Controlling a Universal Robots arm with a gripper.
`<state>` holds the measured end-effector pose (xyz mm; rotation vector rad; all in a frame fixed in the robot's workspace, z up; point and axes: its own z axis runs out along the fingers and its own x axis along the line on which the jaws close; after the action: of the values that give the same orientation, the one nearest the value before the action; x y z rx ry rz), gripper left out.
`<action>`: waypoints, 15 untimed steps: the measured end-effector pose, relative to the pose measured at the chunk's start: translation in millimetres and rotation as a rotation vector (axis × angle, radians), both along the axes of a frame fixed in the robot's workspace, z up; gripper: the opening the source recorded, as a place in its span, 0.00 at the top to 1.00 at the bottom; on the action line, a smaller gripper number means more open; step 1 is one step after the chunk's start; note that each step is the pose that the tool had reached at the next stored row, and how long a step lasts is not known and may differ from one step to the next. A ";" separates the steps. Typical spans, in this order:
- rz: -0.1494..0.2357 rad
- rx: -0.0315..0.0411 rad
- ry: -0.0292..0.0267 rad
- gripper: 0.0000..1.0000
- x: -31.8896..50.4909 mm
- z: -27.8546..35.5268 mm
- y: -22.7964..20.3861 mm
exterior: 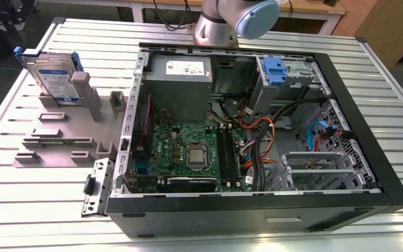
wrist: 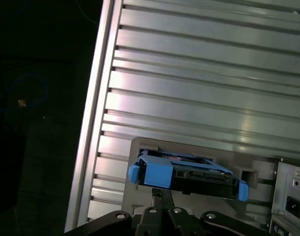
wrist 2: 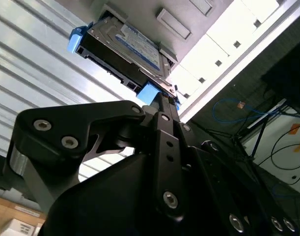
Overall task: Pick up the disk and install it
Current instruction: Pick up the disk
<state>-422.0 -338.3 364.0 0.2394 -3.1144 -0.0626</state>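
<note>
Pick-up approach stage. Disk stands upright in holder near table corner. Gripper appears closed, empty; grasping requires opening.

Even, bright light fills the exterior view: the tabletop gleams pale along its ribs, and the case interior sits in shade. In the second wrist view the tabletop burns out to white glare beyond the disk, while the claw looms dark and in focus. In the first wrist view a sheen crosses the tabletop; past its edge, near black.
</note>
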 end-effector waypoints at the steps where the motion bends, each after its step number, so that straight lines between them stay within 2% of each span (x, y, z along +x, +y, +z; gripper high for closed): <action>1: 0.016 0.0000 0.0000 0.89 0.0 0.0 0.0; 8: 0.123 0.0000 0.0001 0.89 0.0 -0.1 0.0; 15: 0.136 0.0000 0.0000 0.89 0.0 -0.1 0.0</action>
<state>-421.9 -338.3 363.9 0.4502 -3.0884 -0.0604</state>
